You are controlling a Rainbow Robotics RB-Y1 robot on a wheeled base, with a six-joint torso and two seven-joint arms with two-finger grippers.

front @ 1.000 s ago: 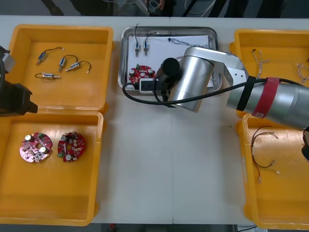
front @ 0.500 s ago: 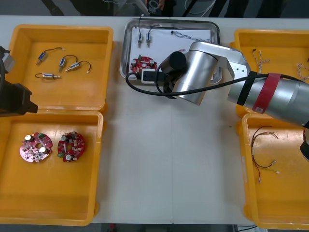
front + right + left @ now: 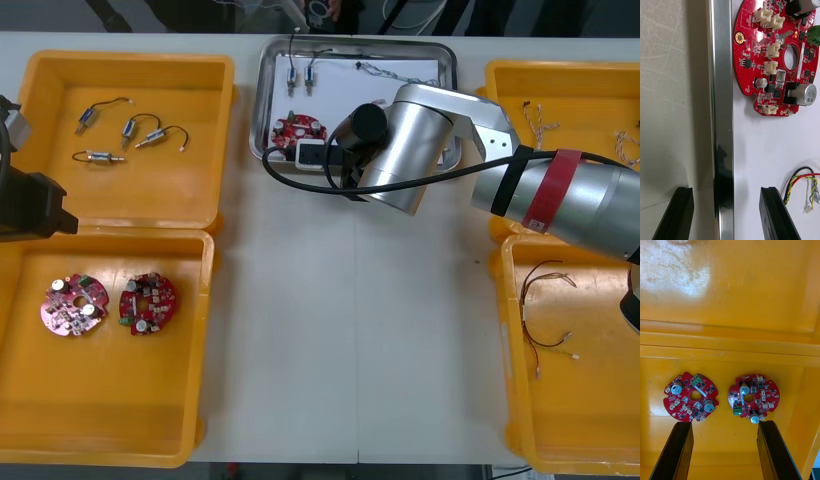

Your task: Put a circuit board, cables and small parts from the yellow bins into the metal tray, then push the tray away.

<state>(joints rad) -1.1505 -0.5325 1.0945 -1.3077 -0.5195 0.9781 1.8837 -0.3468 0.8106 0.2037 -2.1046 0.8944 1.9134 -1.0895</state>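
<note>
Since the right tool (image 3: 726, 192) stands open astride the near rim of the metal tray (image 3: 720, 93), it grips nothing. One black finger (image 3: 677, 213) hangs outside over the counter (image 3: 670, 93), and the other is inside over the tray's white floor. From where I stand, the loading looks done and the push is done too, with the rim just let go.

In the front view the tool meets the tray somewhat toward the robot's left of its middle.

Just beyond the inner finger, a circuit board (image 3: 775, 60) lies flat on the tray floor close against the same rim. A red and yellow cable (image 3: 799, 183) curls just beside that finger, and I cannot tell whether they touch; it might drag. Farther off, at the tray's far end, are small metal parts (image 3: 299, 75) and a twisted blue and white cable (image 3: 385, 72). The tray itself sits at the far middle of the counter, between the far bins.

Over on the left, the left tool (image 3: 724, 424) waits open above the near yellow bin (image 3: 110, 410), where two spare circuit boards (image 3: 691, 396) lie side by side.
</note>
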